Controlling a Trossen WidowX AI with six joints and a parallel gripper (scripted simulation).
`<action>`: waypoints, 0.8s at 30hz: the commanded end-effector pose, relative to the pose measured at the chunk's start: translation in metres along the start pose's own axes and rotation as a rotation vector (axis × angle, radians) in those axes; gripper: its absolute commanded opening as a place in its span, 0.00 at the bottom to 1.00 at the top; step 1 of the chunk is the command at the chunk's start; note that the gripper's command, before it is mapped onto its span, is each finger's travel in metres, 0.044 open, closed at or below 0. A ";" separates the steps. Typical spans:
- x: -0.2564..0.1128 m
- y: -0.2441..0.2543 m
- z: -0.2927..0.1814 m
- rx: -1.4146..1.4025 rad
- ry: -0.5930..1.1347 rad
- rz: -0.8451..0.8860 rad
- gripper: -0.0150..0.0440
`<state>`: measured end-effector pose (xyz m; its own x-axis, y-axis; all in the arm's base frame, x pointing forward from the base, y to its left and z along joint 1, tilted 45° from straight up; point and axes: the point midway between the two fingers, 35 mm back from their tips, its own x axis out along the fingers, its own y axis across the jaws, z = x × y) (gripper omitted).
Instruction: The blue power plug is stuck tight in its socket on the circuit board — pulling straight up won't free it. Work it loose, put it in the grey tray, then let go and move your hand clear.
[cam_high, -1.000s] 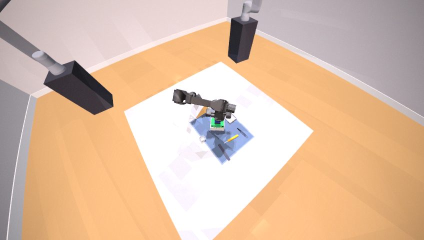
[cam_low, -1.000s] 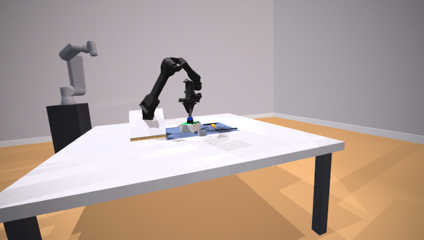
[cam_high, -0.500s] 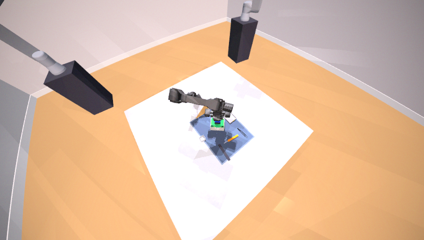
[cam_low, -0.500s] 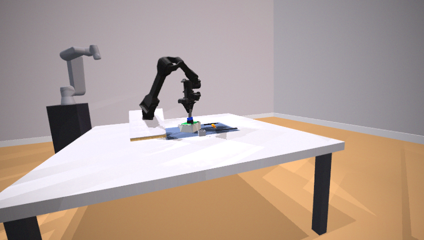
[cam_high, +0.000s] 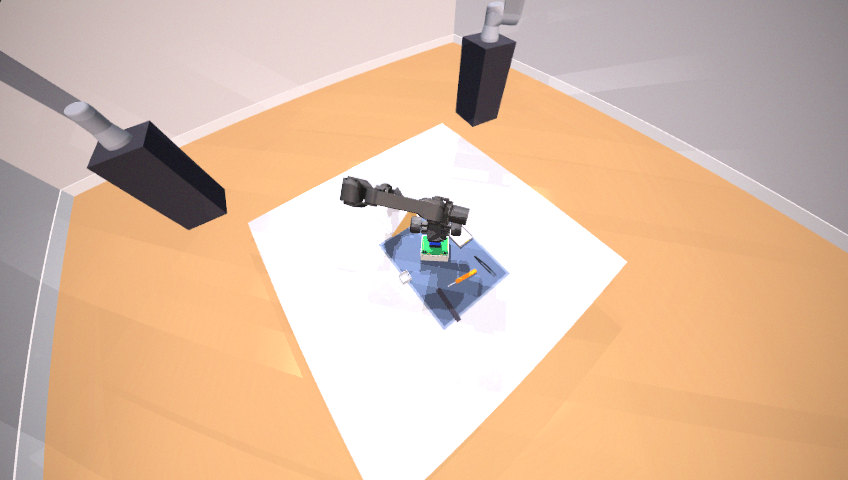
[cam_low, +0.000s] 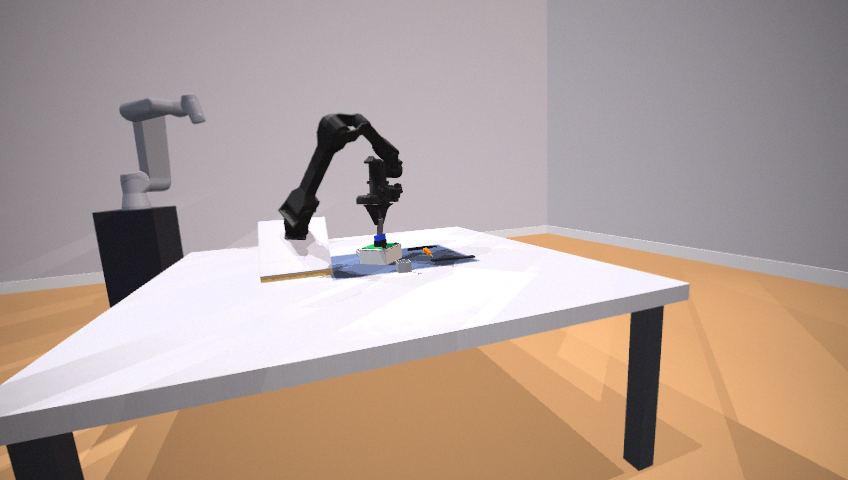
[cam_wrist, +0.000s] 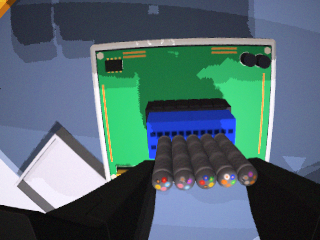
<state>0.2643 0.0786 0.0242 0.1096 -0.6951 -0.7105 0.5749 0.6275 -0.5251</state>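
Observation:
The blue power plug (cam_high: 435, 244) (cam_low: 380, 237) (cam_wrist: 192, 121) stands in the black socket (cam_wrist: 187, 106) on the green circuit board (cam_high: 427, 249) (cam_wrist: 120, 110). Several dark cables (cam_wrist: 207, 155) rise from it towards the wrist camera. My gripper (cam_low: 380, 230) (cam_wrist: 202, 171) points down and is shut on the plug, one finger on each side. The fingers hide the plug's lower corners, and how deep it sits cannot be told. The grey tray (cam_high: 461, 237) (cam_wrist: 65, 170) is empty, beside the board at the lower left of the wrist view. It is not visible in the exterior view.
The board's pale box (cam_low: 380, 255) rests on a blue mat (cam_high: 493, 274) (cam_wrist: 40, 105). An orange screwdriver (cam_high: 467, 276) (cam_low: 427, 251), black tweezers (cam_high: 484, 265) and a dark bar (cam_high: 448, 304) lie beyond the board. A small grey block (cam_high: 405, 277) (cam_low: 404, 265) is at the mat's edge.

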 end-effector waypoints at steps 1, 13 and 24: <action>-0.024 0.001 -0.002 -0.021 -0.018 0.018 0.25; 0.004 0.001 -0.001 -0.021 -0.019 0.017 0.25; 0.007 0.001 -0.001 -0.020 -0.019 0.017 0.68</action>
<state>0.2621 0.0778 0.0197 0.1318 -0.6906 -0.7111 0.5516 0.6471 -0.5262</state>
